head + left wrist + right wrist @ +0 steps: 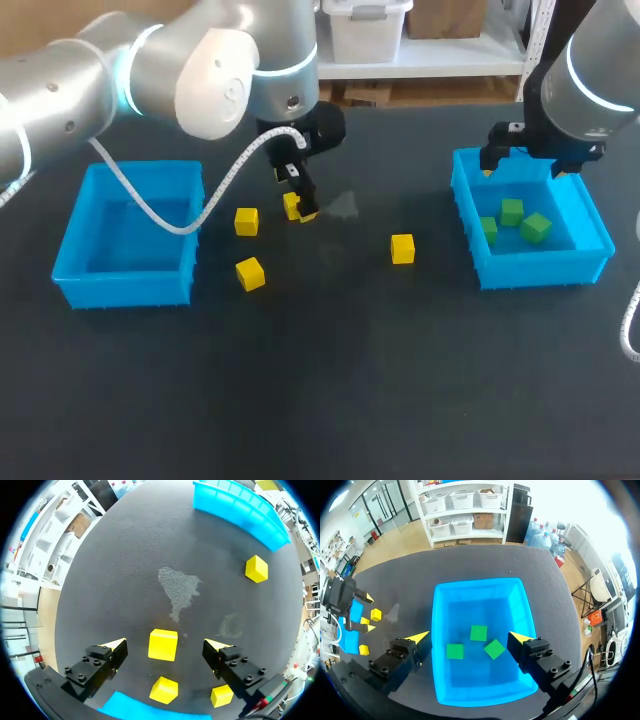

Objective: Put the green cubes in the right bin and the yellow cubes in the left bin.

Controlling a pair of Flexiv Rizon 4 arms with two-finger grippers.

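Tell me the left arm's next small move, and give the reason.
Probably close the left end effector on the yellow cube. Its fingers stand open on either side of that cube without touching it, so the cube looks lined up for a grasp, and the left bin holds no cubes yet.

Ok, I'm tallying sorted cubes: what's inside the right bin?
Three green cubes on the right bin's floor, none yellow. The right gripper's fingers hide small patches along its walls.
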